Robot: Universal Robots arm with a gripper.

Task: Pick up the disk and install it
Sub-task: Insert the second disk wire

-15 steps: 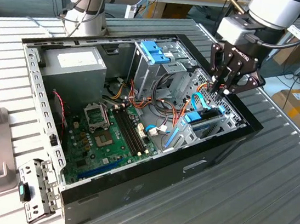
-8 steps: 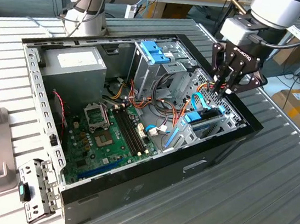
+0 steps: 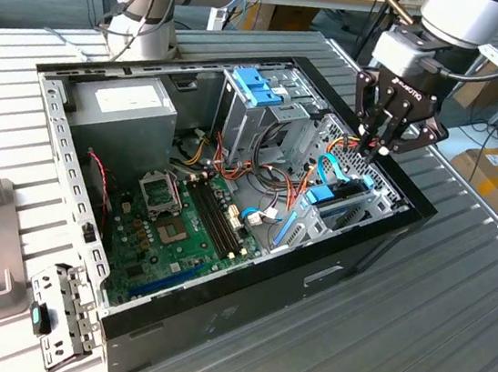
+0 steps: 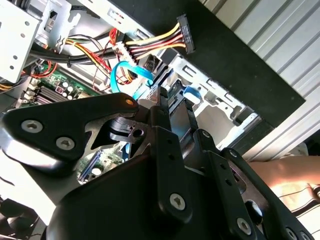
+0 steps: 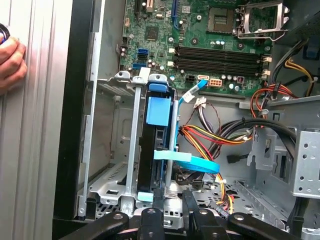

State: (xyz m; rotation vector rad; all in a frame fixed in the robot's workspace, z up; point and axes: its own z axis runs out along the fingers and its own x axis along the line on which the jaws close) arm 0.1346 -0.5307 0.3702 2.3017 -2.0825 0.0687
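Black and angular, our pincer [image 3: 375,149] hangs over the far corner of the open computer case [image 3: 214,314], its fingers [image 5: 191,207] drawn close together with nothing between them. We see the disk [image 5: 159,127] standing on edge in the perforated metal bay [image 5: 112,187], dark body framed by a smooth light-blue plastic rail. Ribbed grey slats form the bench [image 3: 450,332]. A hand [image 5: 10,62] rests outside the case wall

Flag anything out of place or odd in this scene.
A person's hand rests on the table beside the open computer case while the gripper works over the disk, upright in its bay. Loose cables sprawl alongside.
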